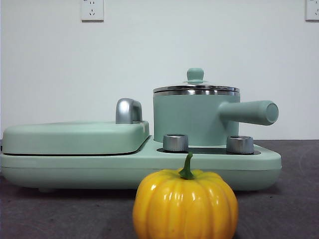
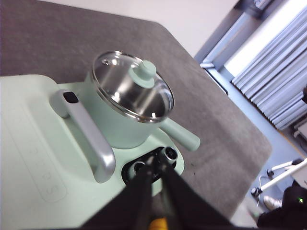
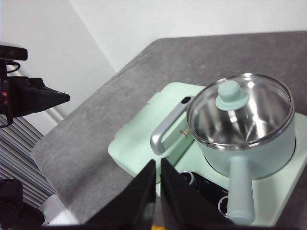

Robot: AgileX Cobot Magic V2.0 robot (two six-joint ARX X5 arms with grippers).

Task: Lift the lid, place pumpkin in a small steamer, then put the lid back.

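The lid [image 1: 195, 88] is sitting on the small steamer [image 1: 194, 122]; the pumpkin [image 1: 185, 204] is resting on the table [image 1: 294, 199] before it. Left gripper [image 2: 154, 165] and right gripper [image 3: 158, 167] are hovering clenched, empty.

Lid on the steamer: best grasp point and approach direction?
Grip the lid by its small mint-green knob, coming straight down from above. The knob stands upright at the centre of the flat glass disc, and the chrome rim sits flush on the small steamer, so there is probably no edge to pinch. Both the left gripper and the right gripper wait off to the side.
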